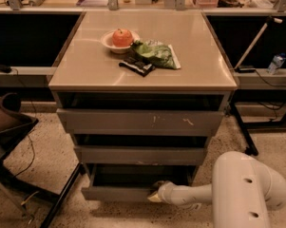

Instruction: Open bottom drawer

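Observation:
The bottom drawer (116, 193) is the lowest grey front of the cabinet, plain and unmarked. It stands pulled out a little, with a dark gap above its front. My gripper (154, 195) reaches in from the right on a white arm (242, 189) and sits at the top edge of that drawer front, right of its middle. Above it are the mid-sized plain front (140, 155) and the largest front with white scratch marks (140, 121).
On the cabinet top (85, 65) lie a bowl with an orange fruit (122, 38), a green bag (156, 53) and a dark packet (138, 66). A chair (9, 127) stands at the left, a black table leg (242, 127) at the right, a water bottle (276, 63) beyond.

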